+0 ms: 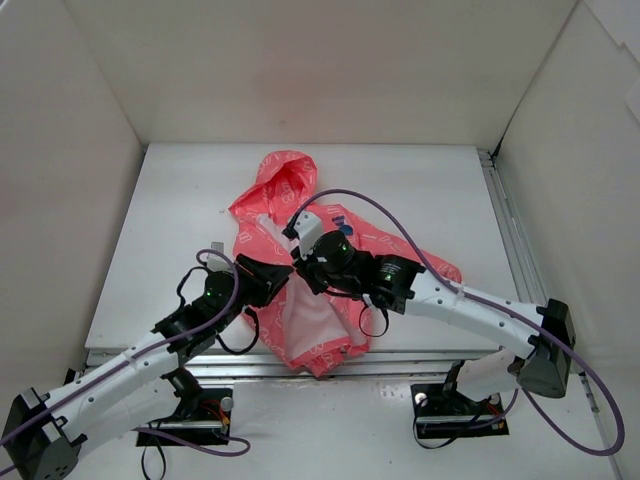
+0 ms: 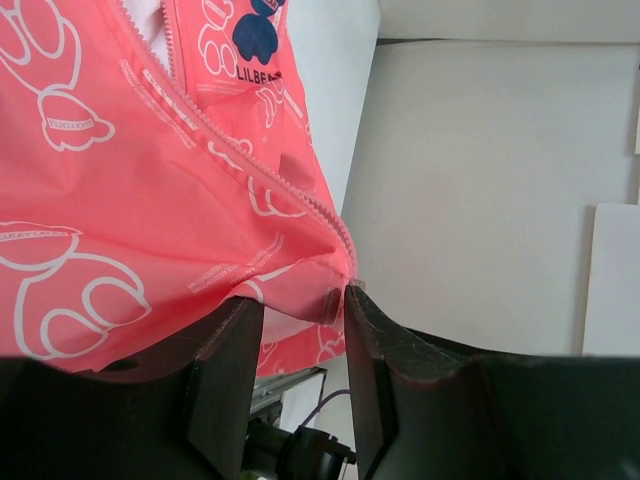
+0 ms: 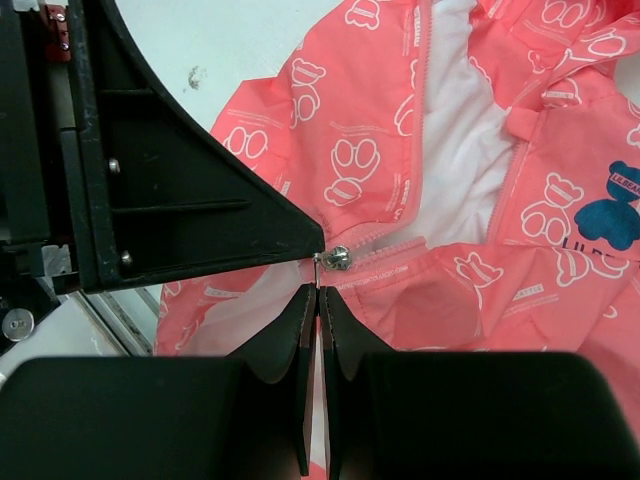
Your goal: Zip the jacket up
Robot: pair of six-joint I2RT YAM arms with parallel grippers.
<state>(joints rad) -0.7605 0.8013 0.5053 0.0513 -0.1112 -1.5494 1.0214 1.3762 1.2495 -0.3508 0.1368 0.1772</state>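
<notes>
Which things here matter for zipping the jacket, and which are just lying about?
For the job:
jacket
zip pull, pinched by the right gripper
left gripper, at the zip's lower end

Just there:
table
purple cable
side rail

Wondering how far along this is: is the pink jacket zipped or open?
Mostly open. On the jacket, white lining shows between the front halves, zipper edges apart beyond the slider at the right claw.
</notes>
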